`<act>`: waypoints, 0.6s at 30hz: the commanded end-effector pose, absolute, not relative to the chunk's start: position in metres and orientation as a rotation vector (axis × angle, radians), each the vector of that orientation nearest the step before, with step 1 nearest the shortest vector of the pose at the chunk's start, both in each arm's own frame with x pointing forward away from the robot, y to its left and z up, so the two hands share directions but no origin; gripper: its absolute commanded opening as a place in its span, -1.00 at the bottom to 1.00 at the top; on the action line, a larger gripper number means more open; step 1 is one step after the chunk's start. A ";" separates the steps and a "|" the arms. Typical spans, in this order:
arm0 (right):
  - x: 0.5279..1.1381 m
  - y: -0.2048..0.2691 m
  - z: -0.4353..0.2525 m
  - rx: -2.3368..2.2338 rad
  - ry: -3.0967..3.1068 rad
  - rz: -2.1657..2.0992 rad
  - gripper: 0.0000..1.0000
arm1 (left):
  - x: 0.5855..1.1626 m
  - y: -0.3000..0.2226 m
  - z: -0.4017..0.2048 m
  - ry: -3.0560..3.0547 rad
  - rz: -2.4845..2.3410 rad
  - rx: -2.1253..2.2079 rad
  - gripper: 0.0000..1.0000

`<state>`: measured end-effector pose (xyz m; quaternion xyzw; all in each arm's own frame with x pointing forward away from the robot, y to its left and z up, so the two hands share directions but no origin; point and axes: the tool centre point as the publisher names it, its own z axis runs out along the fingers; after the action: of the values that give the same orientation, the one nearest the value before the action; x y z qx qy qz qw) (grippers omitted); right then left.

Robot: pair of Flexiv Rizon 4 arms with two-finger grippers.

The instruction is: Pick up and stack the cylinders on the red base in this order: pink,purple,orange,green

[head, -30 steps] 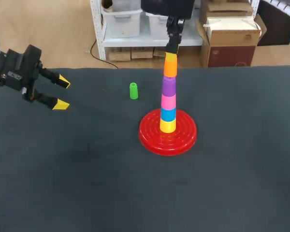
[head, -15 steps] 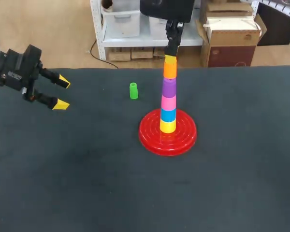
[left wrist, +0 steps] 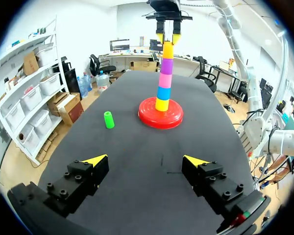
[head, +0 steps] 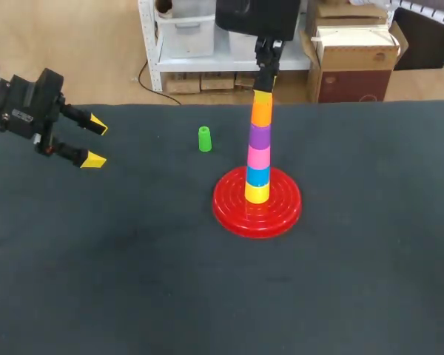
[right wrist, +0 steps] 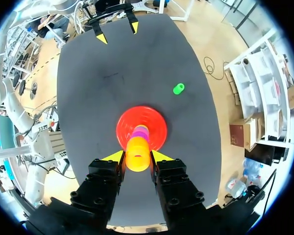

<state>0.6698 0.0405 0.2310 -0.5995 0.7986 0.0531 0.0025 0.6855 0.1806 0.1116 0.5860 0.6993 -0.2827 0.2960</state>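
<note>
The right hand [right wrist: 137, 156] stands directly over the tower with its two yellow-tipped fingers closed against opposite sides of the orange plastic cylinder [head: 261, 111], which it grips at the top of the stack. The left hand [head: 96, 141] hangs over the left part of the dark cloth-covered counter [head: 133, 281], fingers spread wide and holding nothing.

Progress, judged from the stack as it stands: on the red ridged disc base [head: 233, 211] sit a yellow cylinder [head: 257, 194] and a blue cylinder [head: 257, 176], then the pink cylinder [head: 257, 157] and the purple cylinder [head: 260, 135], with the orange one on top of the purple. Pink and purple appear done. Orange appears seated but not yet released (whether it is pressed fully home cannot be told). The small green plastic cylinder [head: 204, 139] is the one piece left; it stands upright on the counter, apart from the base, toward the far edge and between the left hand and the tower.

Clearance: the green cylinder is near the counter's far edge, with bare cloth on every side, so either hand has room to come down on it. The tower is tall and slender. Any sideways approach at its height risks a knock, so a descent from above looks the safer path.
</note>
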 end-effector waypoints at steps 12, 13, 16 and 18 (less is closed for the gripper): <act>0.665 0.041 0.199 -1.923 2.525 0.190 -1.00 | 0.684 0.181 0.111 1.856 -0.748 1.556 1.00; 0.666 0.041 0.201 -1.916 2.525 0.179 -0.84 | 0.684 0.181 0.111 1.856 -0.748 1.556 1.00; 0.670 0.041 0.212 -1.887 2.504 0.153 1.00 | 0.684 0.181 0.111 1.856 -0.748 1.556 1.00; 0.675 0.045 0.220 -1.877 2.464 0.158 1.00 | 0.684 0.181 0.111 1.856 -0.748 1.556 1.00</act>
<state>0.6768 0.0457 0.2185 -0.6036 0.7957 0.0504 0.0047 0.6855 0.1806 0.1116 0.5860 0.6993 -0.2827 0.2961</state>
